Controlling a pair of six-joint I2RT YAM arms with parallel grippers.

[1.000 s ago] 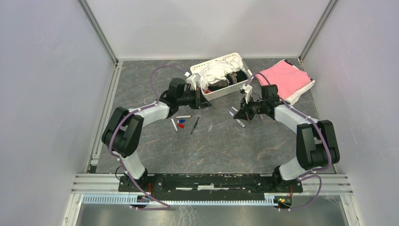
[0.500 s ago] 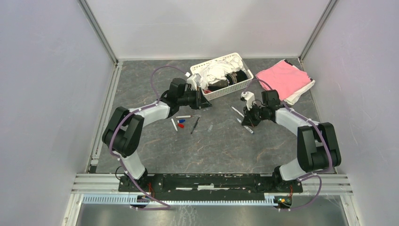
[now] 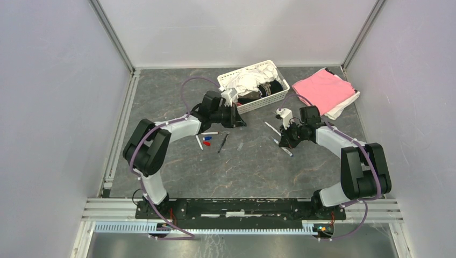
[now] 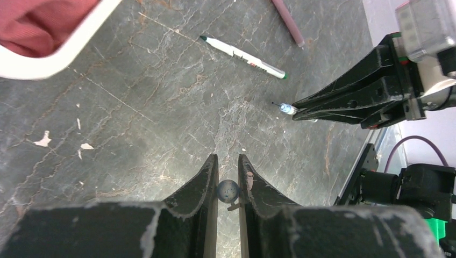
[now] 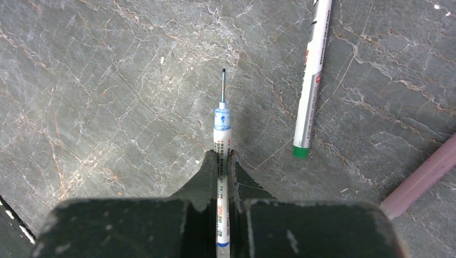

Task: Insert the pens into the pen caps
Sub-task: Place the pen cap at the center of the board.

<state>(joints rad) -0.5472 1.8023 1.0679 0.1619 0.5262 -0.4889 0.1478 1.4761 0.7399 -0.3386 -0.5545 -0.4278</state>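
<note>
Nearest first, left wrist view: left gripper (image 4: 227, 159) with jaws nearly together, pinching a small blue cap (image 4: 228, 191) just behind the fingertips. Cap shows as a round disc, so it is seen end-on and its axis runs roughly along the fingers. Cannot tell whether the open mouth faces outward

Next out, ahead and to the right of the cap: right gripper (image 5: 222, 155), jaws closed tight on a blue-collared pen (image 5: 221, 131). Barrel lies along the fingers, with the fine tip sticking out past them. From the left wrist view that tip points leftward across the cap's line, not down it. Tip and cap are apart, with bare table (image 4: 134, 118) between them

Judgement: the two axes cross rather than line up. One wrist must swing until pen tip and cap mouth face each other on one line, then close the gap. Both arms are about equally near to the meeting spot. A skewed approach would likely push the cap sideways in its light pinch

Farther out: green-ended pen (image 4: 244, 51) lying flat, aslant. Beyond it a pinkish pen (image 4: 289, 24), only partly in view. Both lie loose on the table and neither gripper touches them

In the top view, more pens and a red cap (image 3: 206, 143) lie on the left arm's side
</note>
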